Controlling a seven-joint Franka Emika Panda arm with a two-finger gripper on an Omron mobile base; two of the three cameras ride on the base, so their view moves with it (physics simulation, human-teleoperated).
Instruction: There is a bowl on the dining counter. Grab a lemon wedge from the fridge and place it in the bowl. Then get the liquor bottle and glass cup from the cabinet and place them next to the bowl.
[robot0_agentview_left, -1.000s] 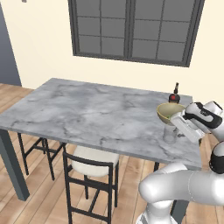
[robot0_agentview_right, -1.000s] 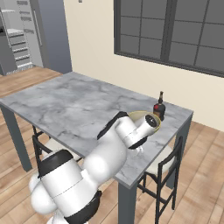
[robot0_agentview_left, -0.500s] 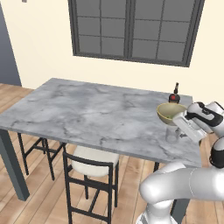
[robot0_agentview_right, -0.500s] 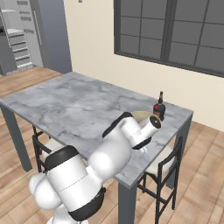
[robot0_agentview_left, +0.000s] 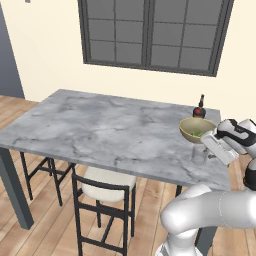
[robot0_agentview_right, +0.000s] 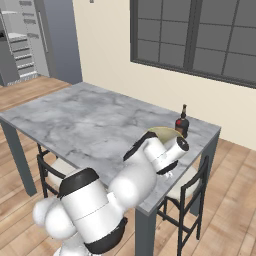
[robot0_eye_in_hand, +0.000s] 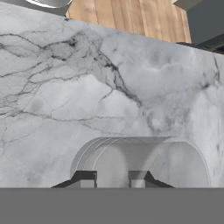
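The glass cup stands low on the dining counter, just in front of the bowl. My gripper is shut on the cup, its fingers pinching the cup's near wall. A small green lemon wedge lies in the bowl. The liquor bottle stands upright right behind the bowl, near the counter's far right corner. In the right base view my arm hides most of the bowl.
The counter's near and right edges run close to the cup. A white-seated black chair is tucked under the near side, another chair stands at the right end. The fridge is far left; a dark window is behind.
The arm has shifted a little to the right along the counter with the glass cup still in the gripper. Bowl and bottle have not moved.
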